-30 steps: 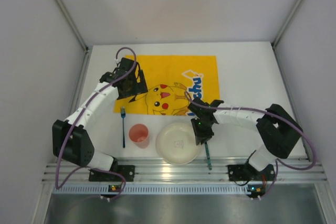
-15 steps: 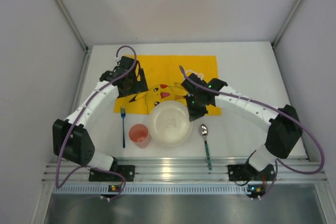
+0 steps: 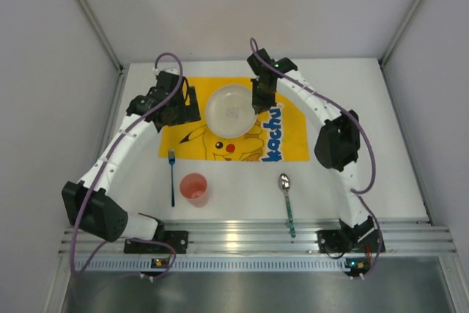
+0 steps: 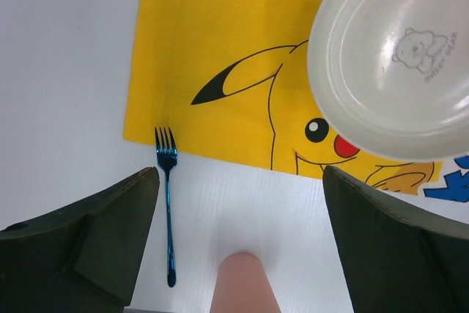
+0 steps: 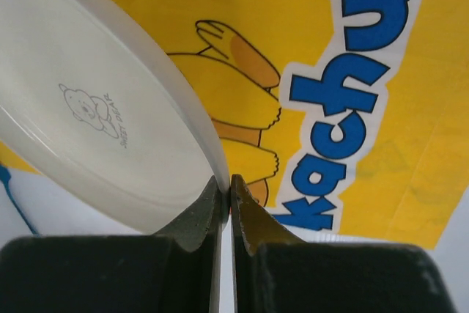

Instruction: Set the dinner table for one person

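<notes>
Looking down from the top camera, you have the bench (image 3: 352,86), a flat, plain white rectangle that fills the floor of the white-walled cell. A slotted aluminium rail (image 3: 242,236) runs along its near edge where both arms are bolted. A yellow cartoon-printed placemat (image 3: 286,144) lies flat on its far half. The round, glossy, milky-white plate (image 3: 230,110) is held over the mat's middle, with your right hand (image 3: 258,102) at its right rim. Your left hand (image 3: 183,106) hangs over the mat's left end. On bare bench near the rail are a slim metallic-blue fork (image 3: 171,177), a translucent pink cup (image 3: 194,188) just beside it, and a spoon (image 3: 287,199) with a shiny bowl and green handle well to the right.

From the left wrist, your dark matte fingers (image 4: 110,240) stand wide apart with nothing between them. Below lie the fork, its tines touching the mat's edge, and the cup's rounded top. The bench surface looks smooth.

From the right wrist, your fingers (image 5: 194,218) are pinched tight on the plate's thin rim. The plate tilts above the mat, a small bear outline printed at its centre.
</notes>
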`<state>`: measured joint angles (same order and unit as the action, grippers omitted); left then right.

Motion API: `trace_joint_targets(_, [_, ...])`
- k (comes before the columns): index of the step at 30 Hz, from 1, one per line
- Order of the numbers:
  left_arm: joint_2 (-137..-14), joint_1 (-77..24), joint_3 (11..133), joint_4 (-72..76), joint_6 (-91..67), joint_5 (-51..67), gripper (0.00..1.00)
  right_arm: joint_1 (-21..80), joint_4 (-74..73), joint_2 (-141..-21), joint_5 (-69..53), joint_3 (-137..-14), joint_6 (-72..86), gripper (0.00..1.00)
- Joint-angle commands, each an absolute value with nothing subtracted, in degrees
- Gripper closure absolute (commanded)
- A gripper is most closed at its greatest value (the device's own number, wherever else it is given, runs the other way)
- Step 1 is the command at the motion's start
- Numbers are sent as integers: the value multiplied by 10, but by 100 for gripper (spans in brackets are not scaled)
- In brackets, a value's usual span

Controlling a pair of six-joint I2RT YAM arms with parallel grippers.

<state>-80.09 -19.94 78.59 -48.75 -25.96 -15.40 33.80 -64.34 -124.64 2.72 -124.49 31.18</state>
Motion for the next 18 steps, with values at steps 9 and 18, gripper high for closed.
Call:
trace_joint_targets(9, [-740, -201, 787, -541, -226, -171, 1, 289, -588, -1362, -55, -1326, 372, 100])
trace_joint_targets(18, [-776, -202, 803, -525, -229, -137, 1, 300, -530, -1204, 11, -1197, 288, 3])
